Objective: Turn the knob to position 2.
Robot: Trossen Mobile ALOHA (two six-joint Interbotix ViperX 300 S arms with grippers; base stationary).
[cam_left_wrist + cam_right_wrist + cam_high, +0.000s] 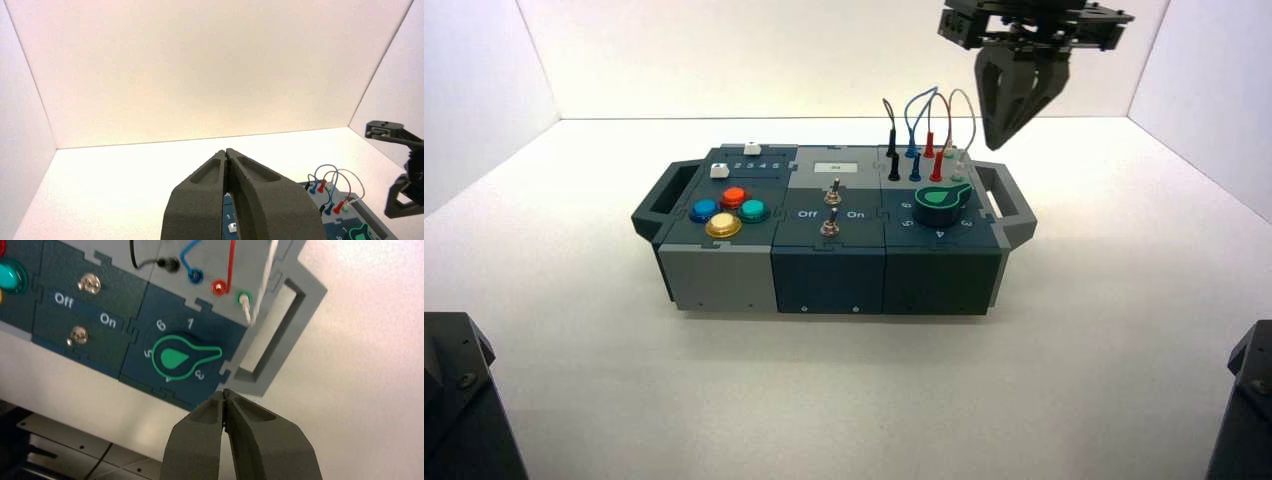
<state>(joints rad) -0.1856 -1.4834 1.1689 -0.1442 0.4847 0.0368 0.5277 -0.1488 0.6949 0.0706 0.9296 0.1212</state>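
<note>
Knob: near the right end of the box, a green-topped rotary knob (pixel 173 358) on a round base, teardrop-shaped, with a raised green rim drawn out to a narrow rounded tip; I see a smaller solid green teardrop inside the rim.
Knob setting: tip lying in the gap between the white 1 (pixel 190 323) and the white 3 (pixel 199 374); I cannot make out the 2 itself.
Panel: dark teal, flat, with jigsaw-like interlocking edges and a curved ring of white digits round the knob.
Right end effector: I have it hovering above the right part of the box, dark tapered fingers (pixel 196 440) pressed together, gripping nothing.
Knob from right end effector (pixel 994 148): below it and apart, with open air between them.
Left end effector (pixel 226 150): idle outside the high view, clenched on nothing.
Wires: thin, flexible loops, black, blue, red and white (pixel 265 282), plugged in behind the knob.
Handle: angular grey frame (pixel 292 315) round a long slot, at the box's right end.
Worktop: smooth, pale surface (pixel 824 390) under the box (pixel 829 280).
</note>
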